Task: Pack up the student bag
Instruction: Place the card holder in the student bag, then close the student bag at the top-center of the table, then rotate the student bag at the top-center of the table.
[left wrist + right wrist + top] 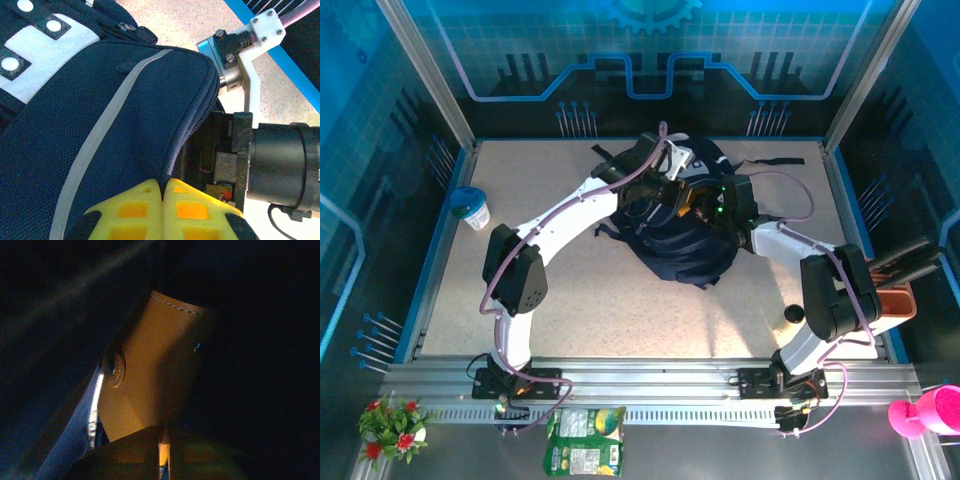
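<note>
- Student bag [670, 235] lies mid-desk [620, 310]; left tool [163, 192] is closed, pinching its opening edge.
- Right tool [164, 440] sits inside the bag by tan leather piece [155, 375]; grip unclear.
- Risk: fabric may slip from the pinch, collapsing the opening.

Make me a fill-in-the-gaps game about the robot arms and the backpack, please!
1. The left end effector has ___ fingers.
2. It is pinching the edge of the backpack, so its jaws are ___.
3. The cup stands on the ___ side of the table.

Missing words: yellow; shut; left.
</note>
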You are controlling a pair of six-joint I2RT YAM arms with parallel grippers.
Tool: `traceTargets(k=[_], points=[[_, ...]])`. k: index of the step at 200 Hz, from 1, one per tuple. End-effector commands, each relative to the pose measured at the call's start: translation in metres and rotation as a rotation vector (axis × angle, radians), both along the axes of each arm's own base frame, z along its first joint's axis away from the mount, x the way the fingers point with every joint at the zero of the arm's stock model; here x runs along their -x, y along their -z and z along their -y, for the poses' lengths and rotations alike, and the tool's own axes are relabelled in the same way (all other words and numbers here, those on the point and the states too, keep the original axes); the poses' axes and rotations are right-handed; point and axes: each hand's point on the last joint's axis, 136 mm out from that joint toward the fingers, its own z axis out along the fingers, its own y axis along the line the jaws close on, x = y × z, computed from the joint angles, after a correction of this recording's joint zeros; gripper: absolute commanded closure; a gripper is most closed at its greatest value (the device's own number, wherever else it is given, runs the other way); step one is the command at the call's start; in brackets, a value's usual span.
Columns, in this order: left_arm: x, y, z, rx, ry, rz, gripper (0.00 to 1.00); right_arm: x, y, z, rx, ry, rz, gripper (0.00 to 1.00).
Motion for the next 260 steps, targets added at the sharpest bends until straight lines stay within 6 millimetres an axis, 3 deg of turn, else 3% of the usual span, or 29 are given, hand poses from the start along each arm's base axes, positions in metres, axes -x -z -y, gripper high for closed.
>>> traceTargets(k=[1, 16, 58, 83, 101, 125, 151, 175, 202, 210, 260], points=[[0.005, -0.048, 0.009, 0.136, 0.026, 0.058, 0.94, -0.001, -0.019, -0.013, -0.066, -0.061, 0.066, 0.84], [0.006, -0.045, 0.007, 0.144, 0.016, 0.038, 0.92, 0.009, -0.028, -0.001, -0.061, -0.035, 0.091, 0.79], [0.006, -0.035, 0.002, 0.195, -0.012, -0.035, 0.76, 0.066, -0.027, 0.056, 0.095, 0.095, 0.062, 0.65], [0.005, -0.032, -0.008, 0.229, -0.056, -0.049, 0.65, 0.087, -0.047, 0.073, 0.136, 0.134, 0.08, 0.53], [0.003, -0.024, -0.025, 0.225, -0.125, -0.057, 0.57, 0.09, -0.063, 0.074, 0.146, 0.13, 0.118, 0.45], [-0.003, 0.001, -0.062, 0.219, -0.271, -0.14, 0.5, 0.089, -0.074, 0.074, 0.187, 0.114, 0.139, 0.32], [-0.005, 0.033, -0.101, 0.25, -0.402, -0.265, 0.47, 0.084, -0.075, 0.068, 0.215, 0.075, 0.123, 0.22], [-0.005, 0.067, -0.123, 0.281, -0.465, -0.394, 0.46, 0.08, -0.073, 0.057, 0.236, 0.028, 0.112, 0.14], [-0.01, 0.092, -0.131, 0.306, -0.477, -0.495, 0.47, 0.08, -0.063, 0.047, 0.267, -0.015, 0.095, 0.03], [-0.013, 0.096, -0.13, 0.312, -0.474, -0.514, 0.49, 0.076, -0.074, 0.043, 0.261, -0.021, 0.119, 0.03], [-0.027, 0.115, -0.124, 0.303, -0.467, -0.553, 0.57, 0.074, -0.071, 0.032, 0.252, -0.063, 0.114, 0.03]])
